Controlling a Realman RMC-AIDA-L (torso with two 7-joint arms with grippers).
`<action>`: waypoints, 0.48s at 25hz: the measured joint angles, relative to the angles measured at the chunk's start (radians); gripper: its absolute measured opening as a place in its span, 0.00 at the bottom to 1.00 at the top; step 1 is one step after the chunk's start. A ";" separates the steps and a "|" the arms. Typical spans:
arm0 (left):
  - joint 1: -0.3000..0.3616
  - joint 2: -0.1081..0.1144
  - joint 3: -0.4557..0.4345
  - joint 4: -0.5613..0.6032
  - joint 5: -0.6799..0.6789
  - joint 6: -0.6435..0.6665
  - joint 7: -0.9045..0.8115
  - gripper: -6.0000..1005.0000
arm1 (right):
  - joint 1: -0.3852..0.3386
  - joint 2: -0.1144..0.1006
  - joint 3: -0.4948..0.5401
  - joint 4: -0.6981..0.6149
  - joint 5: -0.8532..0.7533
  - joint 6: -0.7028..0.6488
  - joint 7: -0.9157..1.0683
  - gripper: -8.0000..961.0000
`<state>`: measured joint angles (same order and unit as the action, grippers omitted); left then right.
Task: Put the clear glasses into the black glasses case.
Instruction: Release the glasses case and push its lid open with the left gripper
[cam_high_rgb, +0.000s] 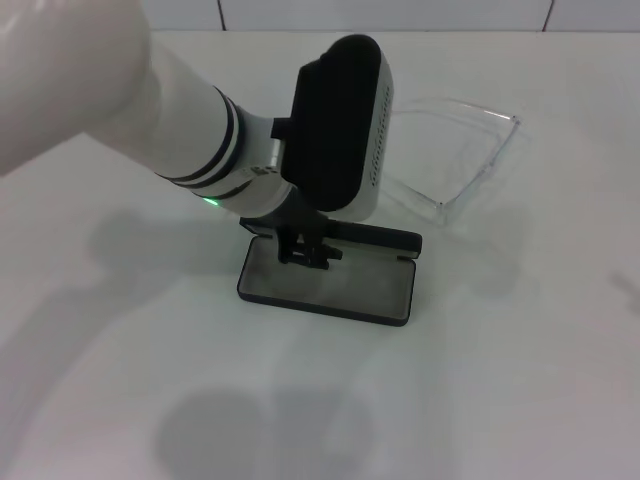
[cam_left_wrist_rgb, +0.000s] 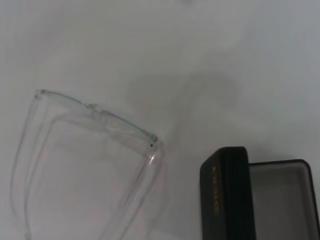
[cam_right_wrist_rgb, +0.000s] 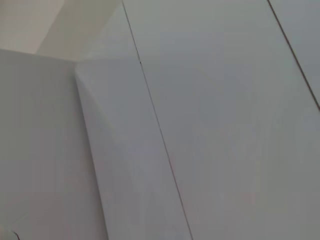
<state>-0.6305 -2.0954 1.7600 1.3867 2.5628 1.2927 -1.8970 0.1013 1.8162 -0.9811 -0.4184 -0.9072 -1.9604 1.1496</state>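
Observation:
The black glasses case (cam_high_rgb: 262, 291) lies open in the middle of the white table, grey lining up, with its lid (cam_high_rgb: 375, 237) standing along the far edge. My left gripper (cam_high_rgb: 305, 256) hangs low over the case's far left part, right by the lid. The clear glasses (cam_high_rgb: 462, 150) rest on the table beyond and to the right of the case, apart from the gripper. In the left wrist view the clear glasses (cam_left_wrist_rgb: 95, 150) lie unfolded beside the case lid (cam_left_wrist_rgb: 225, 195). The right gripper is out of view.
The white table (cam_high_rgb: 520, 380) runs to a white tiled wall at the back. The right wrist view shows white wall panels (cam_right_wrist_rgb: 210, 125) with seams and, at left, a plain pale surface. My left arm's white forearm (cam_high_rgb: 120, 90) crosses the upper left of the head view.

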 joint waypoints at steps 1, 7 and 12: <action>-0.002 0.000 0.001 -0.003 0.000 0.000 -0.001 0.65 | 0.000 0.000 0.006 0.003 -0.005 -0.004 -0.001 0.88; -0.013 0.000 0.019 -0.006 0.001 0.000 -0.019 0.44 | -0.005 0.002 0.024 0.006 -0.020 -0.008 -0.014 0.87; -0.014 0.000 0.029 -0.003 0.002 0.000 -0.029 0.27 | -0.007 0.002 0.031 0.013 -0.021 -0.011 -0.023 0.86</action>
<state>-0.6441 -2.0957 1.7885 1.3841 2.5647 1.2927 -1.9256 0.0947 1.8178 -0.9503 -0.4052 -0.9281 -1.9710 1.1262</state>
